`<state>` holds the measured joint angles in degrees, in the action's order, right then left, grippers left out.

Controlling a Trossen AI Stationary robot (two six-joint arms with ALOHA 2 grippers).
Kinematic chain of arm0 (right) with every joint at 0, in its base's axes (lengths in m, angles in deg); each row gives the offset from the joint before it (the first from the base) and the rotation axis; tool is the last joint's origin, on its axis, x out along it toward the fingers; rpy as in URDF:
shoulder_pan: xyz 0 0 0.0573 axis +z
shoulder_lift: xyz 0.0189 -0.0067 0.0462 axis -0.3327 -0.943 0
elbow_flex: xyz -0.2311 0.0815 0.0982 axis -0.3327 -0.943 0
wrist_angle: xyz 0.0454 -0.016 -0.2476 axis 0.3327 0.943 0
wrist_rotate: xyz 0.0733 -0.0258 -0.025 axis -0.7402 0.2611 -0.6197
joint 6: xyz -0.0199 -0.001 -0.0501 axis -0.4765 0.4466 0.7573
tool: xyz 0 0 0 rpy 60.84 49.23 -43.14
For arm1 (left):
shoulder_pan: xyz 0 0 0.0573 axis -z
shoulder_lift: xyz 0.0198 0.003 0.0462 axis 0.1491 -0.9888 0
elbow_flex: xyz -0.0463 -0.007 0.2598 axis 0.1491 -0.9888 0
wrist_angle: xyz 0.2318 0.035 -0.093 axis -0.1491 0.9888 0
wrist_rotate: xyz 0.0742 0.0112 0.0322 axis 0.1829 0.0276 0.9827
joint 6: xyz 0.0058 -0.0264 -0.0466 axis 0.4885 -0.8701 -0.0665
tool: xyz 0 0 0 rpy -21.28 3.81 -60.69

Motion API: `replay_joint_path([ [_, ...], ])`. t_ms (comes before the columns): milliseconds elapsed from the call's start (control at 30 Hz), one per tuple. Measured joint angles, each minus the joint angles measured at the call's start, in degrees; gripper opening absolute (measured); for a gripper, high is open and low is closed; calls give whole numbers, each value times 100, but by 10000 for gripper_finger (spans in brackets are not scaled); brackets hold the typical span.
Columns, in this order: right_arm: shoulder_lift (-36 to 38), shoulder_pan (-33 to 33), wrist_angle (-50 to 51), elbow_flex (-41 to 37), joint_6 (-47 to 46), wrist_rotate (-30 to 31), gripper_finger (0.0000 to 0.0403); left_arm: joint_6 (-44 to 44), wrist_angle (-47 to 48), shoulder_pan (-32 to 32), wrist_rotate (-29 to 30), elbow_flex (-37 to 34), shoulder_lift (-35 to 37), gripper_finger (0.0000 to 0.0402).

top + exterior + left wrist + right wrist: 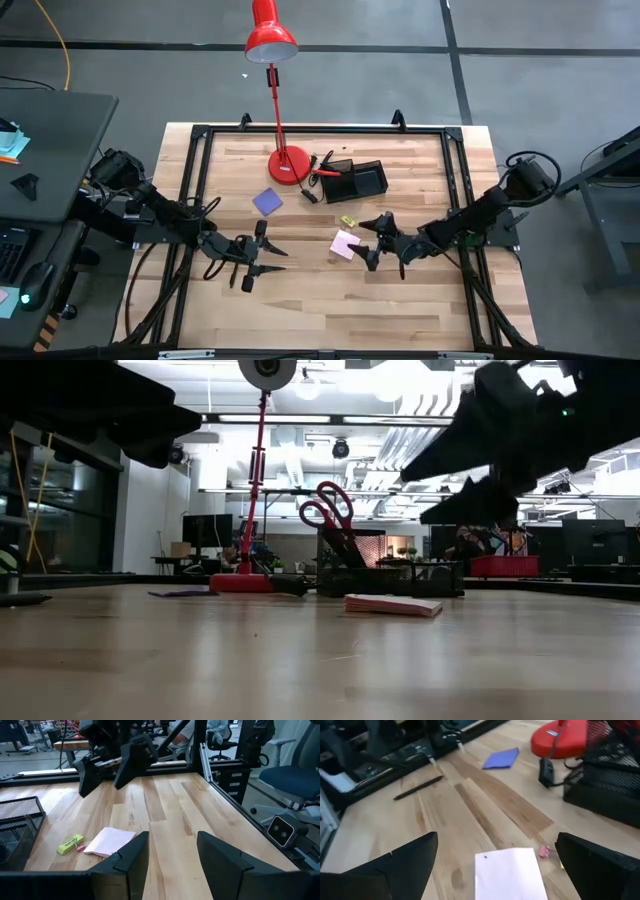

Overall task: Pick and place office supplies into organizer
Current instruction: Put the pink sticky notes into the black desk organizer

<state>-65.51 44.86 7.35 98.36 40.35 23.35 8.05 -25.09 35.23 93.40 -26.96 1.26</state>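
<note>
One camera looks straight down; one looks level across the surface (330, 300); each wrist camera looks past its jaws, sharing the pink pad (110, 841).

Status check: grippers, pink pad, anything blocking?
Right gripper open, at pink pad. Left gripper open, empty, waiting left of centre. Pad flat on table, outside organizer. Yellow piece beside pad, nothing blocking.

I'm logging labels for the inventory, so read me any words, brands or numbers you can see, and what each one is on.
No readable text in any view.
Pink pad: blank top sheet, only a small dark dot.
Purple pad: plain.
Yellow piece: no print that can be made out.
Organizer, lamp, scissors: no labels visible.
</note>
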Motion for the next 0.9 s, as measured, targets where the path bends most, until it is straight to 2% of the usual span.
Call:
replay_joint_path([
  [133, -338, 0, 48, 141, -72, 91, 394, 0, 9, -2, 53, 0, 0, 159],
  [333, -1063, -61, 226, 684, -75, -85, 392, 0, 26, -2, 62, 0, 0, 159],
  [633, -1186, -114, 1555, 1296, -8, -102, 387, 0, 61, 0, 62, 0, 0, 159],
  [900, -1707, -111, 1633, 1341, 141, -184, 391, 0, 58, -2, 62, 0, 0, 159],
])
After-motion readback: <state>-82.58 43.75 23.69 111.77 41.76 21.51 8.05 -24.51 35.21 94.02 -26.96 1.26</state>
